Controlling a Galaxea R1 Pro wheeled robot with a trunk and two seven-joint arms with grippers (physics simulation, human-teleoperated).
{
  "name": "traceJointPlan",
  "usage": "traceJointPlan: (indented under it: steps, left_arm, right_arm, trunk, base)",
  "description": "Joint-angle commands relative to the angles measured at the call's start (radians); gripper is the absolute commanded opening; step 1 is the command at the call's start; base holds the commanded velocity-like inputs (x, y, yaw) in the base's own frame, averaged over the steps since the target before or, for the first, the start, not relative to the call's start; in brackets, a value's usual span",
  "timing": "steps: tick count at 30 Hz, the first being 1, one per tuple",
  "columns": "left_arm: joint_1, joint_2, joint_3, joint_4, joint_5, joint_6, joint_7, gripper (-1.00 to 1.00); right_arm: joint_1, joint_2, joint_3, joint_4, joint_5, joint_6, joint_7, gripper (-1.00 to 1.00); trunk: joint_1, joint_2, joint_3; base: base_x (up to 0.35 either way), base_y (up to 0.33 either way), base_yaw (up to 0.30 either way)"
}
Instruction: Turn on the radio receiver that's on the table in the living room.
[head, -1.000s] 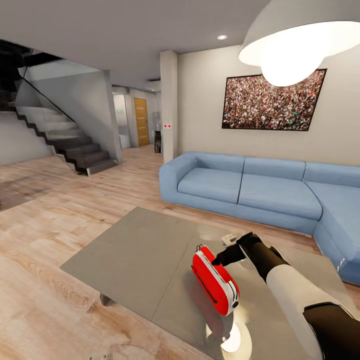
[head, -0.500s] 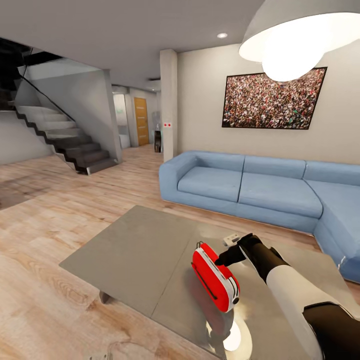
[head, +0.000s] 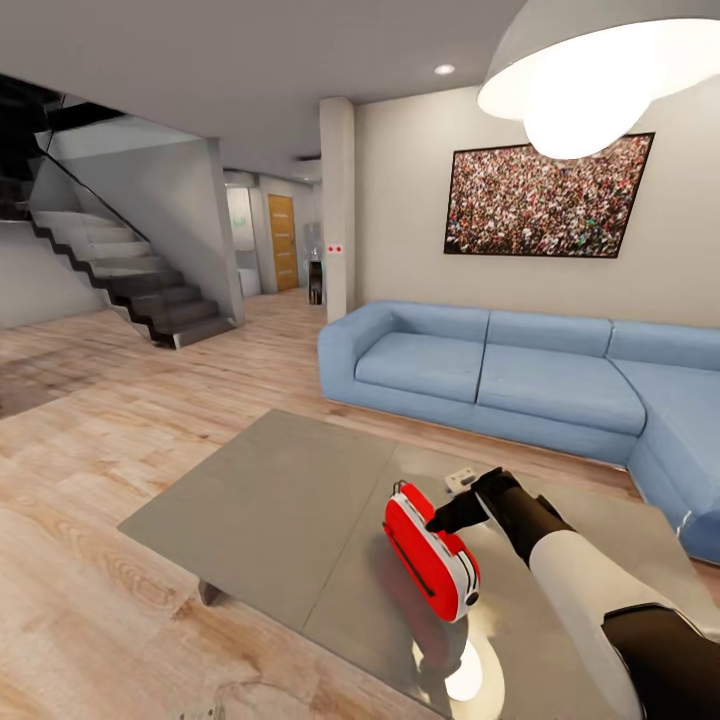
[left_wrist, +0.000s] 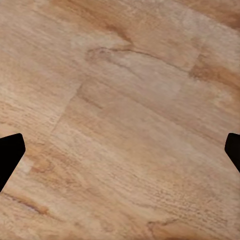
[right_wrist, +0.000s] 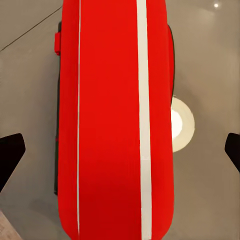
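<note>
One radio receiver (head: 431, 551), red with a white stripe, sits on the near right part of the table (head: 270, 500), one end pointing toward the camera. Against the earlier head frames its place on the grey top is unchanged; the whole picture has slid only slightly, so the camera moved, not the things.

Right gripper (head: 440, 520) has stayed at the radio's far upper edge, dark tip touching or just short of the red shell; contact cannot be told for sure. Right arm reaches in from the lower right, white forearm, black wrist, angled down and left toward the radio. In the right wrist view the radio's red top (right_wrist: 115, 120) lies between the two fingertips (right_wrist: 10, 155), which stand wide apart at the frame edges: jaws spread, grasping nothing.

Left gripper (left_wrist: 120, 155) faces wood plank floor (left_wrist: 120, 100); its fingertips (left_wrist: 10, 155) are likewise far apart, released.

Count: one radio, one table, one small white object (head: 460, 479) on the table just beyond the gripper, one blue sofa (head: 520, 375), one pendant lamp (head: 590, 80), one framed crowd picture (head: 545, 197), one staircase (head: 130, 285).
</note>
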Motion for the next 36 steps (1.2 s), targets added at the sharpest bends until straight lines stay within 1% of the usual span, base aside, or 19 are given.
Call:
traceJointPlan:
  steps: [1, 3, 12, 18, 23, 27, 33, 34, 36]
  left_arm:
    - [0.0, 0.0, 0.0, 0.0, 0.0, 0.0, 0.0, 1.0]
    - [0.0, 0.0, 0.0, 0.0, 0.0, 0.0, 0.0, 1.0]
    - [0.0, -0.001, 0.001, 0.0, 0.0, 0.0, 0.0, 1.0]
    - [0.0, -0.001, 0.001, 0.0, 0.0, 0.0, 0.0, 1.0]
    - [0.0, -0.001, 0.001, 0.0, 0.0, 0.0, 0.0, 1.0]
    - [0.0, -0.001, 0.001, 0.0, 0.0, 0.0, 0.001, 1.0]
    - [0.0, -0.001, 0.0, 0.0, 0.0, 0.0, 0.002, 1.0]
    - [0.0, -0.001, 0.0, 0.0, 0.0, 0.0, 0.002, 1.0]
    - [0.0, -0.001, 0.0, 0.0, 0.0, 0.0, 0.002, 1.0]
  right_arm:
    - [0.0, 0.0, 0.0, 0.0, 0.0, 0.0, 0.0, 1.0]
    - [0.0, 0.001, 0.0, 0.0, 0.0, 0.0, 0.001, 1.0]
    - [0.0, 0.001, 0.0, 0.0, 0.0, 0.0, 0.0, 1.0]
    - [0.0, 0.002, 0.0, 0.006, 0.0, -0.001, 0.0, 1.0]
    - [0.0, 0.003, 0.0, 0.006, 0.0, -0.001, 0.0, 1.0]
    - [0.0, 0.003, 0.0, 0.008, 0.0, -0.001, 0.0, 1.0]
    - [0.0, 0.003, 0.0, 0.01, 0.0, -0.001, 0.0, 1.0]
    - [0.0, 0.003, 0.0, 0.011, 0.0, -0.001, 0.0, -1.0]
    - [0.0, 0.003, 0.0, 0.011, 0.0, -0.002, 0.0, -1.0]
  trunk:
    - [0.004, -0.007, -0.003]
    - [0.012, -0.021, -0.009]
    - [0.012, -0.021, -0.009]
    - [0.035, -0.063, -0.028]
    - [0.035, -0.063, -0.028]
    - [0.05, -0.091, -0.041]
    - [0.05, -0.091, -0.041]
    - [0.05, -0.091, -0.041]
    - [0.05, -0.091, -0.041]
  base:
    - [0.0, 0.0, 0.0]
    - [0.0, 0.0, 0.0]
    - [0.0, 0.0, 0.0]
    - [0.0, 0.0, 0.0]
    - [0.0, 0.0, 0.0]
    - [0.0, 0.0, 0.0]
    - [0.0, 0.0, 0.0]
    - [0.0, 0.0, 0.0]
    - [0.0, 0.0, 0.0]
